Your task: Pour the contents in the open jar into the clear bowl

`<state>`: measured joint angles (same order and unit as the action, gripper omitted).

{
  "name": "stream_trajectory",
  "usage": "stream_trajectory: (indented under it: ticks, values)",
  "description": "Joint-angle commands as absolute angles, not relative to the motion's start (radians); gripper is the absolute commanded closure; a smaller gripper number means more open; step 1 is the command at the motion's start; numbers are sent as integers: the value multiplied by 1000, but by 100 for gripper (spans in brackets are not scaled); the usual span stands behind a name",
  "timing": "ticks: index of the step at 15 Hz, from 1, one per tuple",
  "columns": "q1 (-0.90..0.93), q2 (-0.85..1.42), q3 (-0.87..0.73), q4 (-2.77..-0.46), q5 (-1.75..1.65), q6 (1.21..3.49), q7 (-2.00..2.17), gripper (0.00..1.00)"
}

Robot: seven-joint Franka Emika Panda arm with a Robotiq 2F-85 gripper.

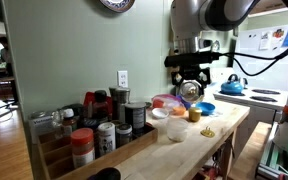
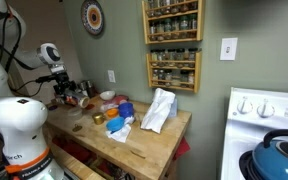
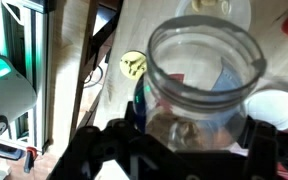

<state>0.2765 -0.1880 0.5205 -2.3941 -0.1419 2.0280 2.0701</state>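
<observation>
The tool [image 3: 194,128], clamped on the open jar [image 3: 200,62], hangs above the counter [image 3: 134,30], inside its edge.

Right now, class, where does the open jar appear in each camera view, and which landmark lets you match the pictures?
Exterior view: the open jar sits right of centre, raised over the counter.
Exterior view: small, far left, mid-height, over the counter's far end.
Wrist view: fills the centre, mouth towards the camera.
Shared landmark: the wooden counter.

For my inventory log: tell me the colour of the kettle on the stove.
Blue; the kettle shows best in an exterior view.
</observation>
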Motion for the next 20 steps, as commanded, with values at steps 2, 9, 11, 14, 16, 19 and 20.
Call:
stream_trajectory:
  ticks: [2, 9, 11, 14, 16, 19, 20]
  values:
    - [314, -128, 556, -2383, -326, 2010, 2291, 39]
    - [353, -105, 524, -2387, -390, 2012, 2336, 14]
    - [353, -105, 520, -2385, -390, 2012, 2335, 14]
    - [360, -81, 537, -2371, -460, 1963, 2387, 39]
    - [367, -66, 541, -2361, -505, 1921, 2414, 39]
    - [390, -35, 541, -2346, -541, 1880, 2448, 39]
    - [398, -24, 541, -2341, -550, 1876, 2456, 39]
